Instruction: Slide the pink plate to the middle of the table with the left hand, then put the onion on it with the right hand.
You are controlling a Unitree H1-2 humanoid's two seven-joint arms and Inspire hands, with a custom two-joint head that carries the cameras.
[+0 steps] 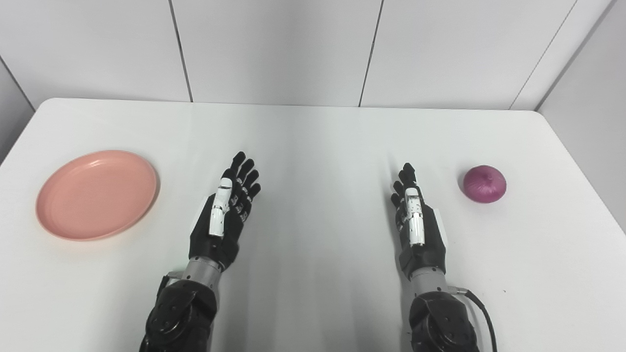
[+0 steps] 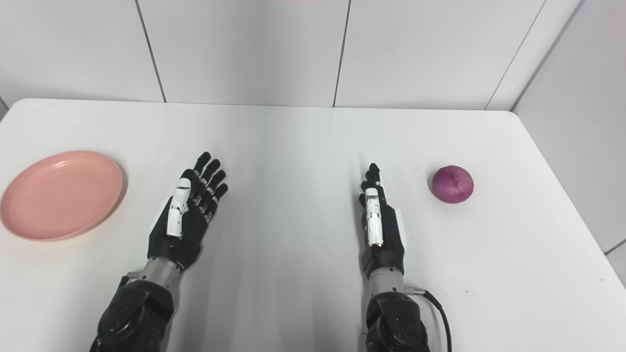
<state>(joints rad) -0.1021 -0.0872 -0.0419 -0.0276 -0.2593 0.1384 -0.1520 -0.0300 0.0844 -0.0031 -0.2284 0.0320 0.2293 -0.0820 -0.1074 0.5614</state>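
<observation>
1. A round, shallow pink plastic plate [image 1: 97, 194] lies flat near the left edge of the white desk [image 1: 313, 132], with nothing on it.
2. Just right of the plate, and apart from it, the black left hand [image 1: 224, 215] lies over the desk with its fingers [image 1: 244, 171] stretched forward and slightly spread, released and holding nothing. A white strip runs along its thumb side.
3. The middle of the desk, between the two hands, is bare white surface.
4. The black right hand [image 1: 415, 220] sits right of centre, turned edge-on, its fingers [image 1: 407, 173] straight and pointing away from the robot, released with nothing in them. A black cable loops out from its wrist.
5. A round purple-red onion [image 1: 484, 184] rests on the desk near the right hand's fingertips, not touching them, well apart from the plate.
</observation>
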